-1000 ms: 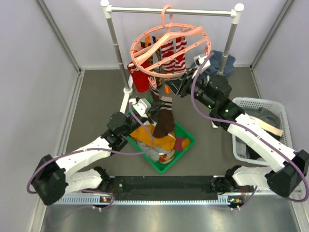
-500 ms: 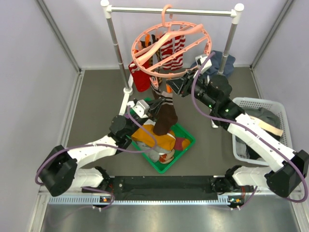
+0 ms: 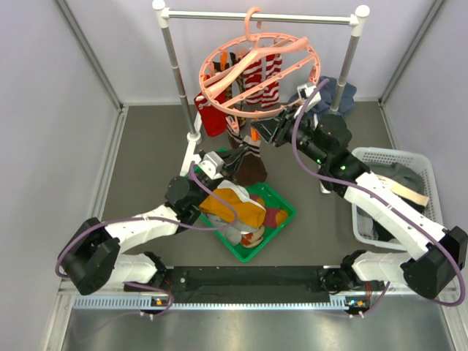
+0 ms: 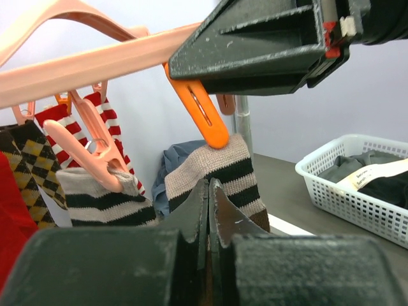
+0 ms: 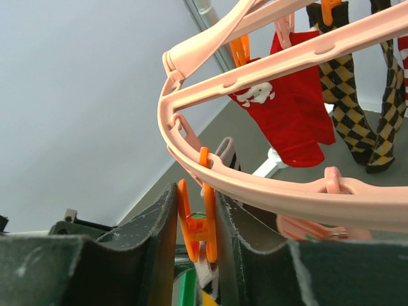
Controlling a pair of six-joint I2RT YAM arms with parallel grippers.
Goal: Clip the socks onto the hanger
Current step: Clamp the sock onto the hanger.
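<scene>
The salmon-pink hanger [image 3: 259, 69] hangs from the rail with several socks clipped on: red [image 5: 290, 108], argyle [image 5: 357, 102] and red-and-white striped [image 3: 262, 73]. My left gripper [image 3: 235, 157] is shut on a brown sock with a beige-and-black striped cuff [image 4: 220, 167] and holds the cuff up under the ring; its brown foot [image 3: 252, 170] hangs below. My right gripper [image 5: 194, 204] is shut on an orange clip [image 5: 203, 223] on the ring's near edge, one finger on each side. In the left wrist view the clip's [image 4: 201, 113] lower tip meets the cuff's top edge.
A green tray [image 3: 279, 219] below holds mustard and other socks. A white basket [image 3: 395, 157] with garments stands at the right. The silver rail [image 3: 256, 14] and its posts flank the hanger. Blue-grey cloth [image 3: 338, 93] lies behind the right post.
My left gripper has lifted the brown sock toward the hanger. Its foot, which hung down to the tray, now hangs above it. My right gripper has stayed at the clip.
</scene>
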